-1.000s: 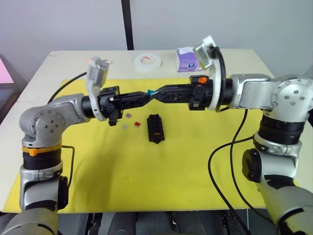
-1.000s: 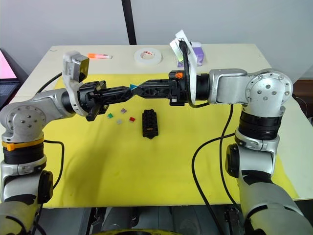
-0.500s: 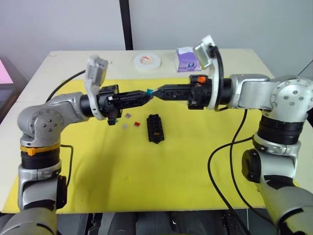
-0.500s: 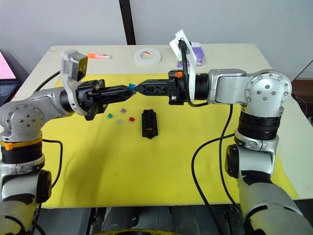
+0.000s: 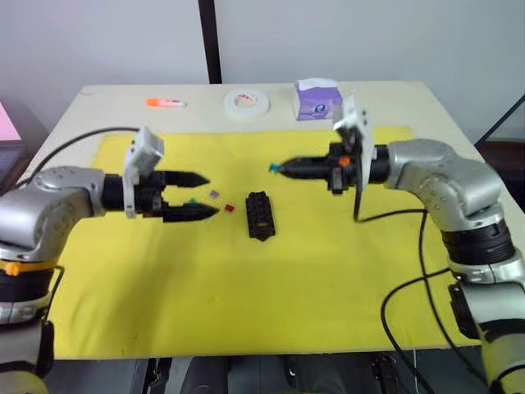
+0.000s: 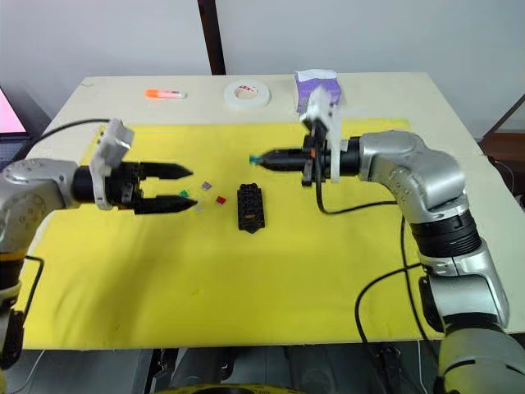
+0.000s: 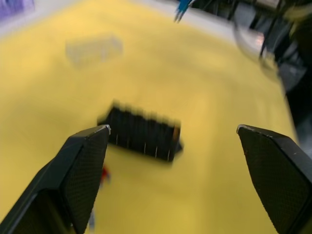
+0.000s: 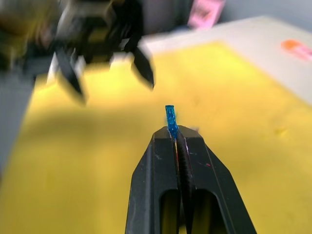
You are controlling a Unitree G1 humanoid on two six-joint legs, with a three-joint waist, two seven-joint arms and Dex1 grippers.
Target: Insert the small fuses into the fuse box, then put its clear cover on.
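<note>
Right gripper (image 6: 256, 159), pinching a teal fuse (image 8: 170, 116), should align its blades over a fuse box (image 6: 248, 207) slot; left gripper (image 6: 185, 186) spread wide.

Am seeing cream table (image 6: 459, 123) bearing yellow mat (image 6: 246, 279) across most of top. Lying on bare table beyond mat: orange marker (image 6: 166, 94), white tape roll (image 6: 248, 93), purple tissue box (image 6: 314, 88). Cable (image 5: 78, 138) trailing over left edge onto mat.
</note>
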